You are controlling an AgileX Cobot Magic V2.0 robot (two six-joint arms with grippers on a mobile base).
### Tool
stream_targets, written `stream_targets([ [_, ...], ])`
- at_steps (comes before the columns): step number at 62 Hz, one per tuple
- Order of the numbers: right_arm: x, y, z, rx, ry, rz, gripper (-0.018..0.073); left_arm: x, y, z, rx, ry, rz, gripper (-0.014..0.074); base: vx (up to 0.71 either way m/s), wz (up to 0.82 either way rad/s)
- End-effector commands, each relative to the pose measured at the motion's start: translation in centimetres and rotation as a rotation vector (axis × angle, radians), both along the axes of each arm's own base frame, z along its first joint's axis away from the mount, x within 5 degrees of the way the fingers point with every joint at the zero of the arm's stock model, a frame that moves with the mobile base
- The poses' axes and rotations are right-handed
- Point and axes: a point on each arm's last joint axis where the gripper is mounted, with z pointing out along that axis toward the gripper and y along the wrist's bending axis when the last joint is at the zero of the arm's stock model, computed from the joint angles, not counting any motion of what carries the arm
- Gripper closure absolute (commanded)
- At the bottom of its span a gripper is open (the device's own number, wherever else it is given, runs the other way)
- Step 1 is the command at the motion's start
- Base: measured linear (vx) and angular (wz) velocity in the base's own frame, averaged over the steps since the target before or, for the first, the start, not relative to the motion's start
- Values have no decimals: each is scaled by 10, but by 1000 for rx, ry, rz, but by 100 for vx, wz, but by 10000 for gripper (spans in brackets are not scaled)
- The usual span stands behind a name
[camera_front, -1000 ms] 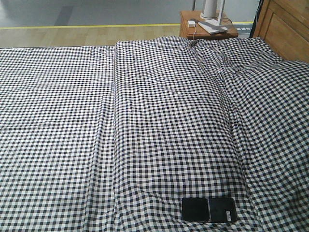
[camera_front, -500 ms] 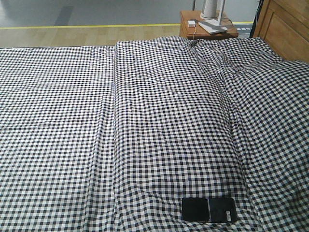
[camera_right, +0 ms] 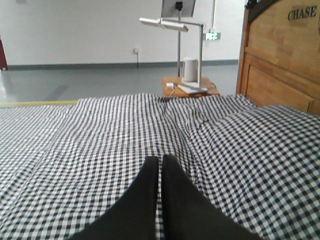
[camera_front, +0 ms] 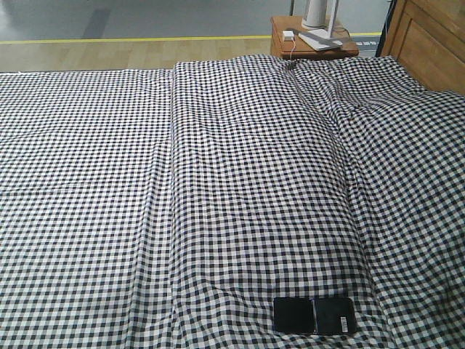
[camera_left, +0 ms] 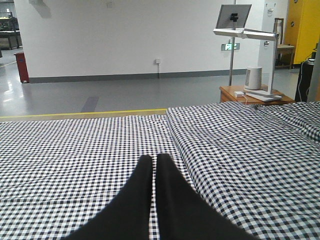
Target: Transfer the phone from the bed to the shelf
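The left pincer [camera_left: 153, 159] and right pincer [camera_right: 160, 160] sit pinched, empty; the phone [camera_front: 314, 315], showing ahead of neither, needs jaws widened across its narrow width.

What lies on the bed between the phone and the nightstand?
In the front-facing view, only the rumpled checked sheet of the bed lies between the phone and the nightstand.

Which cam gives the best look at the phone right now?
Exterior front-facing: the phone lies flat on the bed near the frame's bottom edge, fully visible. Neither wrist view shows it, only the bed beyond the left gripper and right gripper, both shut.
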Motion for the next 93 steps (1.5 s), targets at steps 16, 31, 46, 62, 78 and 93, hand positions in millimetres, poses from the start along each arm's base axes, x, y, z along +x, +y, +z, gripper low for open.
stream_targets([
  [16,-4,-2,26,4,-311,-19,564,-2,0,15,-17,-101,1,595,0,0],
  [31,-25,-2,93,-6,-635,-32,564,-2,0,15,-17,-101,1,595,0,0],
  [46,-28,-1,181,-12,-622,-22,564,-2,0,15,-17,-101,1,595,0,0],
  [62,28,0,227,-13,-269,1,557,-2,0,15,-17,-101,1,595,0,0],
  [78,100,0,196,-8,131,15,431,-2,0,15,-17,-101,1,595,0,0],
  [93,131,0,170,-4,295,18,37,-2,0,15,-17,-101,1,595,0,0],
])
